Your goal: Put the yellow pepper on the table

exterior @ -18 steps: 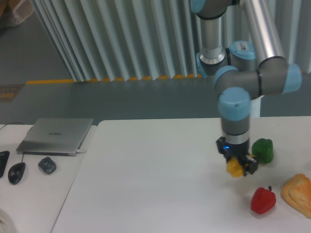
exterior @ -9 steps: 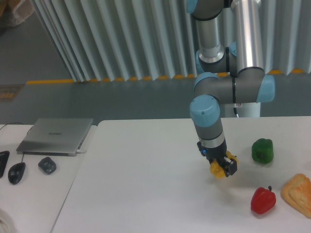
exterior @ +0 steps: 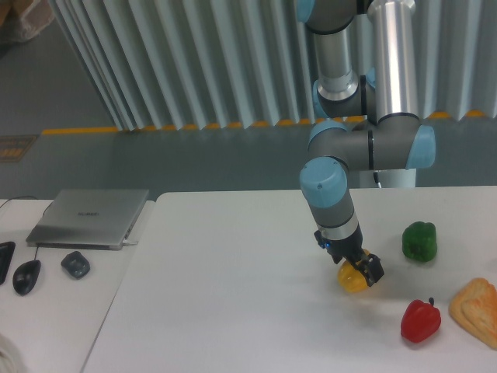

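Your gripper (exterior: 359,270) is clenched around the yellow pepper (exterior: 352,279), low over the white table (exterior: 233,295), left of the green pepper (exterior: 419,240); it looks light, glossy and probably slippery, best held across its rounded middle.

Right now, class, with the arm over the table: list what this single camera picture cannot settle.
1. Whether the yellow pepper touches the table: the gripper covers its top, and the contact is too small to see.
2. How the fingers grip: dark and blurred.
3. The bread-like item: cut off by the right edge.
4. The dark object beside the mouse: cut off by the left edge.
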Robot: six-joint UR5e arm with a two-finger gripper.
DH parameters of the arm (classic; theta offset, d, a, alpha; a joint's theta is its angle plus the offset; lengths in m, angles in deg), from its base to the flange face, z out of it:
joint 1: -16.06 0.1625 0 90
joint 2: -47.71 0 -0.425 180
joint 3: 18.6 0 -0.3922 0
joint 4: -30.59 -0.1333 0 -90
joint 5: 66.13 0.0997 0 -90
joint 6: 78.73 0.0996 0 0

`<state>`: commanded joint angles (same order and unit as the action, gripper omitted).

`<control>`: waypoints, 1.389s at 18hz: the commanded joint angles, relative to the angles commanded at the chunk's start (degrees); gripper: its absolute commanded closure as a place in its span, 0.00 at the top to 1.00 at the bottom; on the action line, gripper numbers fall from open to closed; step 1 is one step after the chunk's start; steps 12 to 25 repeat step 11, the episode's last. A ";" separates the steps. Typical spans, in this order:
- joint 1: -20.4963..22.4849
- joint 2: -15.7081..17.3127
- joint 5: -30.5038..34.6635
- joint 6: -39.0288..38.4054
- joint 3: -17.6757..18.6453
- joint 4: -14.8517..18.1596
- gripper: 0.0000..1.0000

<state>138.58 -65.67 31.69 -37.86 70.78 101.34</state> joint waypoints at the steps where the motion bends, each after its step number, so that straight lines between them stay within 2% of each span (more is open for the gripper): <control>1: 0.26 0.00 -0.09 0.00 -0.52 0.00 1.00; 3: 0.61 0.00 3.50 0.61 -2.46 0.09 1.00; 5: 2.19 0.44 4.31 1.05 -3.69 0.18 1.00; 11: 4.57 1.84 3.96 4.31 -3.78 -0.61 1.00; 25: 4.57 1.84 3.96 4.31 -3.78 -0.61 1.00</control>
